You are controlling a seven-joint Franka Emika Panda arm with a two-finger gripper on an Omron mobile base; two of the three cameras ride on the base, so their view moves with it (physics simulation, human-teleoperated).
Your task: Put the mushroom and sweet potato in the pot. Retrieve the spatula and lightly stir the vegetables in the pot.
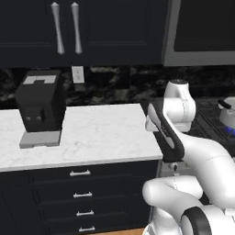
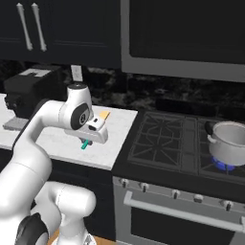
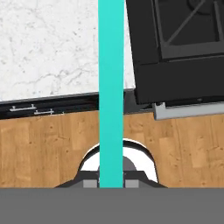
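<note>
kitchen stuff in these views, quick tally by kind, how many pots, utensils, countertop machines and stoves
pots: 1, the pot on the lit burner
utensils: 1, the spatula in the gripper
countertop machines: 1, the black machine
stoves: 1, the stove
total: 4
</note>
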